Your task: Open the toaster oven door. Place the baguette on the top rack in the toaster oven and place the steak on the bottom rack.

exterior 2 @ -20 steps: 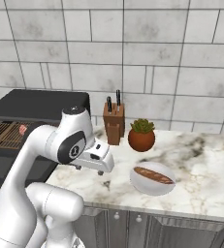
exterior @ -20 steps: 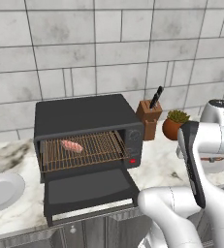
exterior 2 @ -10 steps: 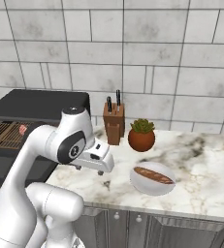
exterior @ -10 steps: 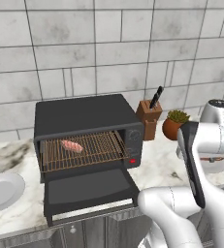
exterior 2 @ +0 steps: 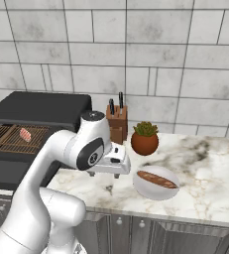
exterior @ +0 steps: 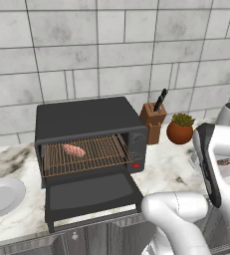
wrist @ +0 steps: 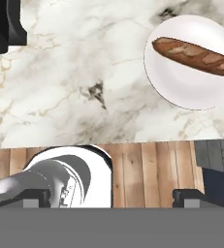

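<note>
The black toaster oven (exterior: 86, 119) stands on the marble counter with its door (exterior: 89, 191) folded down flat in front. The pink-red steak (exterior: 73, 149) lies on the copper wire rack (exterior: 104, 154) inside, toward the left; it is also visible as the steak (exterior 2: 25, 134) in the right base view. The baguette (exterior 2: 156, 179) rests in a white bowl (exterior 2: 155, 192) right of the oven. My gripper (exterior 2: 104, 173) hangs open and empty over the counter, just left of the bowl. In the hand view the baguette (wrist: 196, 55) lies at the upper right, away from my gripper (wrist: 111, 197).
A wooden knife block (exterior 2: 117, 124) and a potted plant (exterior 2: 144, 139) stand behind the bowl near the tiled wall. A white plate (exterior: 2, 195) lies left of the oven. The counter's front edge (wrist: 133, 144) runs just under my hand.
</note>
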### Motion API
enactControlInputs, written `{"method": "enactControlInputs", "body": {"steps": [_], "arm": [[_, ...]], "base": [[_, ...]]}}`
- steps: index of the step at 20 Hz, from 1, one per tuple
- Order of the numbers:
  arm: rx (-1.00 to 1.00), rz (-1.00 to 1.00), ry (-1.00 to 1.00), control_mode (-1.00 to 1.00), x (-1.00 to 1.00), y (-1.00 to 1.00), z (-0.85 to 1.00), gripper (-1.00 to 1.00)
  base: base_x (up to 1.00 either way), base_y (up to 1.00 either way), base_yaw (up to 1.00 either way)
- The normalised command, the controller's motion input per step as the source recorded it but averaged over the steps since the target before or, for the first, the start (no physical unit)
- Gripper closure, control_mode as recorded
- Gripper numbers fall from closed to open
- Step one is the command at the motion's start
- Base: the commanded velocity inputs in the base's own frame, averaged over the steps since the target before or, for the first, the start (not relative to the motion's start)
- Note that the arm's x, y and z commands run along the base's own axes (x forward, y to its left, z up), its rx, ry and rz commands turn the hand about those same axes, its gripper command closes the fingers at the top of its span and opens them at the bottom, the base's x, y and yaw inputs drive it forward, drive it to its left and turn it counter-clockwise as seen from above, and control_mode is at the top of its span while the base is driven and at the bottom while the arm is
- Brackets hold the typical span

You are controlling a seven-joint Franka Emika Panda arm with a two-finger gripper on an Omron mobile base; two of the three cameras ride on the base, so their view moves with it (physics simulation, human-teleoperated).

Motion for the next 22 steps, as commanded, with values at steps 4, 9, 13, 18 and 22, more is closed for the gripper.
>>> {"method": "enactControlInputs", "body": {"steps": [4,9,13,18,22], "arm": [[0.0,0.25,0.02,-1.0,0.15,-0.47,0.02,-1.0],[0.0,0.11,0.09,-1.0,0.22,-0.38,0.0,-1.0],[-0.02,0.02,0.02,-1.0,0.27,-0.24,-0.08,-1.0],[-0.01,0.0,0.01,-1.0,0.36,-0.14,-0.11,-1.0],[0.0,0.0,0.0,-1.0,0.42,-0.18,-0.13,-1.0]], "base": [[0.0,0.0,0.0],[0.0,0.0,0.0],[0.0,0.0,0.0],[0.0,0.0,0.0],[0.0,0.0,0.0]]}}
